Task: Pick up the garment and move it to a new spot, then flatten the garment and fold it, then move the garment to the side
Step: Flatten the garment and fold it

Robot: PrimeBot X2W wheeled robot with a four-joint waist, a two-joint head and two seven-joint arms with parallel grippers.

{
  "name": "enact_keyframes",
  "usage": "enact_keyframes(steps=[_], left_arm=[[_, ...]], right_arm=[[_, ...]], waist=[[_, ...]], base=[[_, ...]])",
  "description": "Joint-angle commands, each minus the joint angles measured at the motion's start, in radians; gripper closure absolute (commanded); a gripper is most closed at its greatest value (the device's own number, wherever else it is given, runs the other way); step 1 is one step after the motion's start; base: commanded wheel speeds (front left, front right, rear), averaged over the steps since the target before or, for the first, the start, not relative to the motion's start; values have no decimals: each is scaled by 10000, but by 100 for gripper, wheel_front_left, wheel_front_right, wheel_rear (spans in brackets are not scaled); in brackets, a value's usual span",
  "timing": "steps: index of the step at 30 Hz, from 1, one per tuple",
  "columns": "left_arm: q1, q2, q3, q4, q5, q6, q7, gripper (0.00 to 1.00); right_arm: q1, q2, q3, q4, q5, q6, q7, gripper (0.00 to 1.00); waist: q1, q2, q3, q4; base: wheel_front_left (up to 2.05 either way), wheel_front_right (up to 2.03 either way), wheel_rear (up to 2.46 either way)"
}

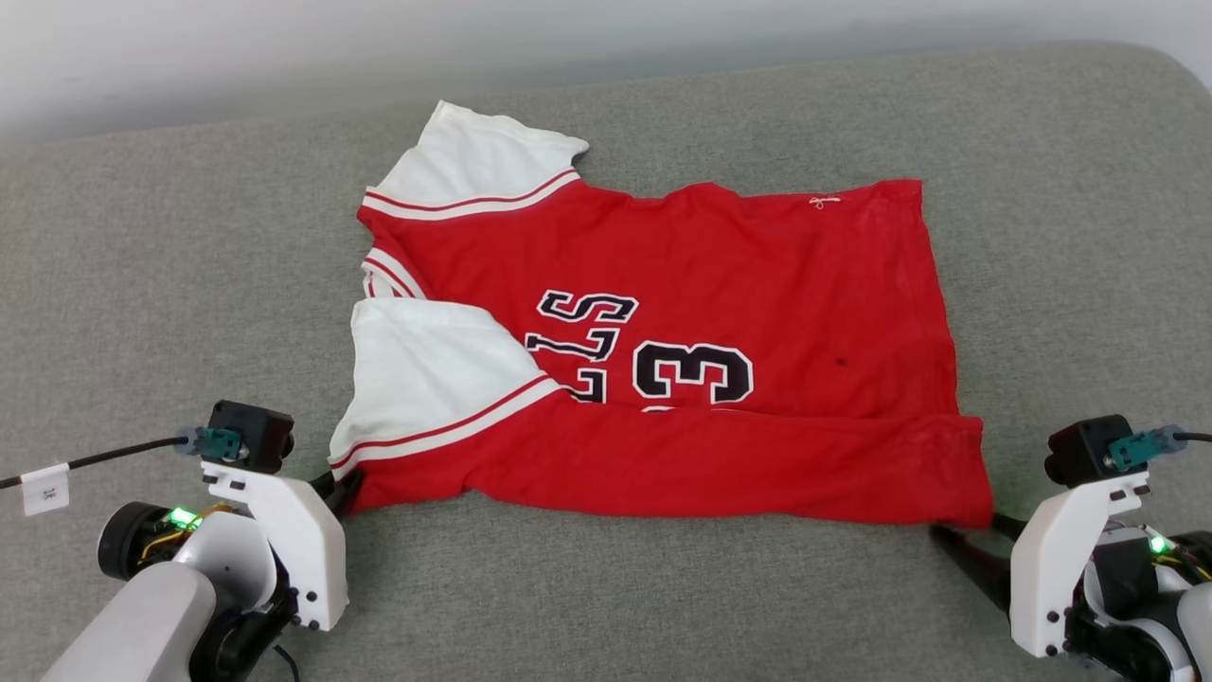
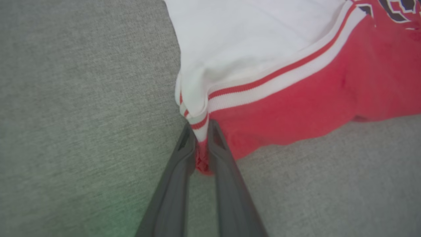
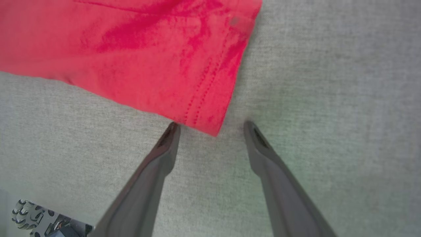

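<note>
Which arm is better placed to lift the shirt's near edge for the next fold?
Left, probably. The left claw is closed on the shirt at its near sleeve corner. The right claw stands open, the hem corner at its tips but ungripped; it must close first.

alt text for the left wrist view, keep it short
The left gripper pinches a striped corner of the red and white jersey, jaws shut on the cloth. The jersey lies on a grey cushion.
</note>
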Motion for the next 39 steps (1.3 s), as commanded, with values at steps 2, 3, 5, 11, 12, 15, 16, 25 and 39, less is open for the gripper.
enact_keyframes(steps=[2, 3, 5, 11, 12, 15, 16, 25, 39], left_arm=[[-81, -80, -77, 137, 53, -14, -19, 100], [-99, -93, -95, 156, 64, -23, -23, 100], [-121, -108, -122, 201, 71, -40, -43, 100], [-193, -185, -226, 326, 69, -73, -47, 100], [-201, -193, -238, 343, 67, -71, -53, 100], [-212, -236, -283, 412, 64, -100, -54, 100], [-213, -241, -308, 441, 65, -117, -51, 100], [-242, -334, -412, 645, 17, -179, -73, 100], [223, -116, -34, 143, -492, -97, -303, 100]], right_arm=[[-222, 33, 73, 283, 59, -9, -114, 0], [-256, -29, 170, 388, 18, -9, -162, 0], [-390, 38, 282, 555, 202, -9, -325, 0], [-664, -119, 758, 1097, 538, -7, -590, 0], [-695, -142, 843, 1190, 611, -9, -659, 0], [-798, -198, 1164, 1411, 826, -7, -812, 13], [-800, -181, 1252, 1492, 953, -9, -876, 17], [-994, -598, 2228, 2117, 1562, -7, -1387, 100], [-1230, -1773, 2813, 1398, 2362, -7, -2227, 100]], waist=[[0, 0, 62, 48], [0, 0, 86, 69], [0, 0, 128, 91], [0, 0, 190, 146], [0, 0, 198, 156], [0, 0, 211, 194], [0, 0, 214, 207], [0, 0, 217, 315], [0, 0, -466, 381]], base=[[0, 0, 0], [0, 0, 0], [0, 0, 0], [0, 0, 0], [0, 0, 0], [0, 0, 0], [0, 0, 0], [0, 0, 0], [0, 0, 0]])
